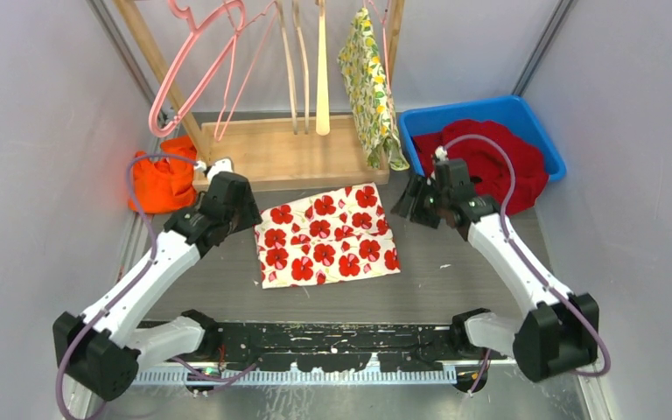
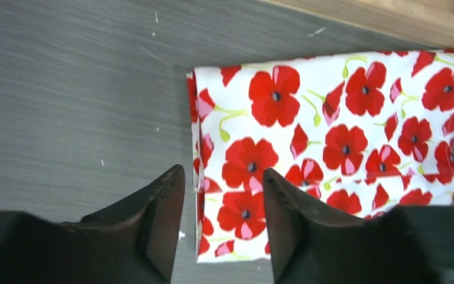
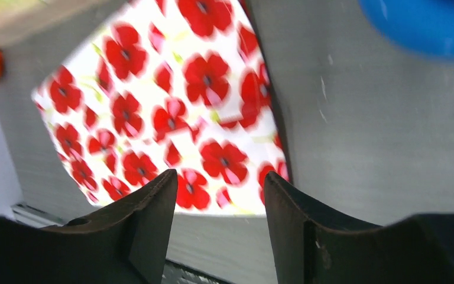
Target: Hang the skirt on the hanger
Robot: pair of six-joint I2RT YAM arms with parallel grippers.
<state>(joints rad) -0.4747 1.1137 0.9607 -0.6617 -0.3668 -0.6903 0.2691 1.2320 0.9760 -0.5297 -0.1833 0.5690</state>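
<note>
Two hands are partly open and hold nothing: the left hand hangs over the left edge of the skirt, and the right hand is just beside its upper right corner. The skirt lies flat on the bench in the middle of the top picture, below the wooden rack, not yet on a hanger. The risk, I think, is in the pinch: the cloth seems folded in layers, so a hand may catch only the top layer, and the skirt would fall open or slip when lifted. I count one skirt, one pink hanger seen clearly, with others overlapping that I cannot count, one yellow flowered garment hanging, one blue bin with one red cloth, and one orange cloth.
</note>
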